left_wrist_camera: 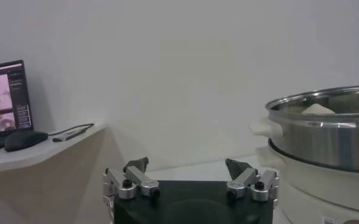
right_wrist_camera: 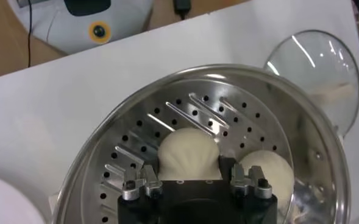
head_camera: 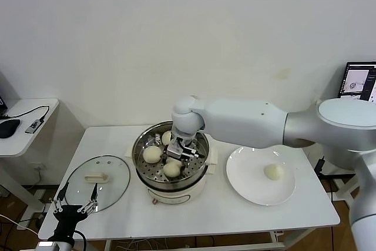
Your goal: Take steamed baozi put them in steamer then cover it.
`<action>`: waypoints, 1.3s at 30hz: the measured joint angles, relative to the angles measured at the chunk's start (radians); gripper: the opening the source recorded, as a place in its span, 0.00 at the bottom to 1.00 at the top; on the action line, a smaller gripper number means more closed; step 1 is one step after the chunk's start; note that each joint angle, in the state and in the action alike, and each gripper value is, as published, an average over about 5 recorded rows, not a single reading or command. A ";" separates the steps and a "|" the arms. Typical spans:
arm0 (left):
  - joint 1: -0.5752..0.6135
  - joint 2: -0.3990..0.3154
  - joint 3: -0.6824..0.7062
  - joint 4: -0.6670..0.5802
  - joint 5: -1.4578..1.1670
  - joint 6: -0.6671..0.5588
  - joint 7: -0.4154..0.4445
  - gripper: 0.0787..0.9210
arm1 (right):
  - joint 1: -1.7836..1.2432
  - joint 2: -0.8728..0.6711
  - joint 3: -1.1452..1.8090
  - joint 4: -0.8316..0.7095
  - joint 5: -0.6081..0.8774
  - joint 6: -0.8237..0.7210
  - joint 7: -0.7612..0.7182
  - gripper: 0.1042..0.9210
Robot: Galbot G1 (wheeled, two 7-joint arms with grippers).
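Observation:
The steel steamer [head_camera: 200, 163] stands mid-table on its white base. Three cream baozi lie on its perforated tray [right_wrist_camera: 136, 131]: one at the left [head_camera: 153, 154], one at the front [head_camera: 172, 169], one at the back [head_camera: 167, 137]. My right gripper [head_camera: 174, 152] reaches down into the pot. In the right wrist view its fingers [right_wrist_camera: 227, 167] flank a baozi [right_wrist_camera: 188, 149] that rests on the tray, with another baozi [right_wrist_camera: 264, 170] beside it. A fourth baozi [head_camera: 274, 171] lies on the white plate [head_camera: 247, 180]. The glass cover [head_camera: 111, 189] lies flat left of the steamer. My left gripper [head_camera: 73, 203] is open and empty.
The left gripper [left_wrist_camera: 187, 165] hovers by the table's front-left corner, beside the steamer [left_wrist_camera: 325, 131]. A side table [head_camera: 23, 127] with a mouse and cable stands at the far left. A monitor [head_camera: 359, 80] stands at the far right.

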State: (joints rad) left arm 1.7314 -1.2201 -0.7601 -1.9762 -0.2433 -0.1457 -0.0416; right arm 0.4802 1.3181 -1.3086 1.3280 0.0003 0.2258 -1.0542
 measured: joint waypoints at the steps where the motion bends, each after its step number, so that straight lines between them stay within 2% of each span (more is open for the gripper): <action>1: 0.000 0.000 0.000 0.000 0.000 0.000 0.000 0.88 | 0.000 -0.001 0.000 0.000 -0.001 0.003 0.002 0.72; 5: 0.002 -0.001 0.000 -0.001 0.000 0.000 0.000 0.88 | 0.006 -0.006 0.006 0.003 0.001 0.008 0.010 0.84; 8: 0.002 -0.001 0.000 -0.002 0.000 0.000 0.000 0.88 | 0.018 -0.015 0.013 0.011 0.010 0.005 0.011 0.87; 17: 0.000 0.013 -0.008 -0.008 -0.001 0.002 0.001 0.88 | 0.068 -0.084 0.057 0.052 0.048 -0.083 -0.010 0.88; 30: -0.002 0.029 -0.009 -0.012 -0.002 0.002 0.002 0.88 | 0.084 -0.308 0.132 0.104 0.129 -0.431 -0.013 0.88; 39: 0.000 0.031 -0.005 -0.019 0.002 0.003 0.003 0.88 | 0.013 -0.497 0.177 0.125 0.093 -0.497 -0.050 0.88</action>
State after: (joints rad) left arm 1.7313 -1.1891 -0.7653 -1.9949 -0.2416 -0.1427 -0.0386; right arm 0.4929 0.8209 -1.1317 1.4528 0.0931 -0.2713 -1.1046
